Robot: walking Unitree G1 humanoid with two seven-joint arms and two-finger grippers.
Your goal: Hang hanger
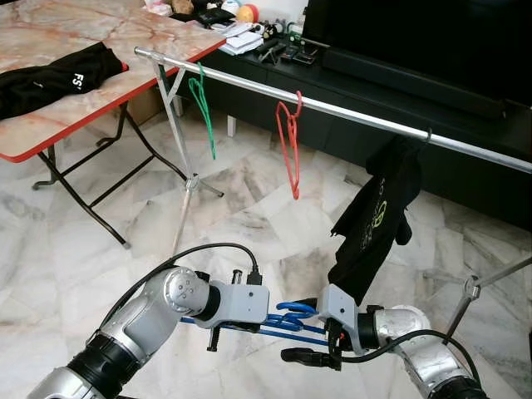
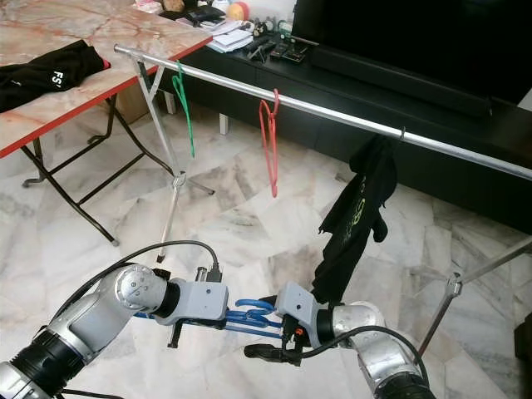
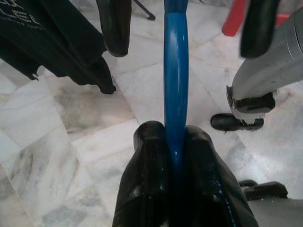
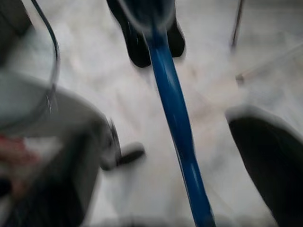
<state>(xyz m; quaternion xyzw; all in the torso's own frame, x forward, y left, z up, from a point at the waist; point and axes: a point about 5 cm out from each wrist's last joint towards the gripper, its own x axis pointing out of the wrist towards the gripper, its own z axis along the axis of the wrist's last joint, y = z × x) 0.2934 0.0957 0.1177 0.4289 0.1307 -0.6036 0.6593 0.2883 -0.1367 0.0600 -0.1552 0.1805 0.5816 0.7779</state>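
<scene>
Left gripper (image 3: 176, 156) was clamped on the blue hanger (image 1: 291, 320), fingers (image 3: 147, 189) pinching its bar; right gripper (image 1: 309, 356) sat at the hanger with fingers spread, the bar between them; hanger was held low over the marble floor (image 1: 249, 208), between both arms, well below the metal rail (image 1: 349, 112); rail carried a green hanger (image 1: 202, 104), a red hanger (image 1: 289, 137) and a black garment (image 1: 374, 212); folding table (image 1: 91, 91) to the left.

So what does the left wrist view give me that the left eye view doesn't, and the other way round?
Left wrist view: the left gripper's fingers shut on the blue hanger.

Left eye view: the rail with a green hanger, a red hanger and a hung black shirt; the table.

Both: blue hanger, black shirt, the right gripper, marble floor.
</scene>
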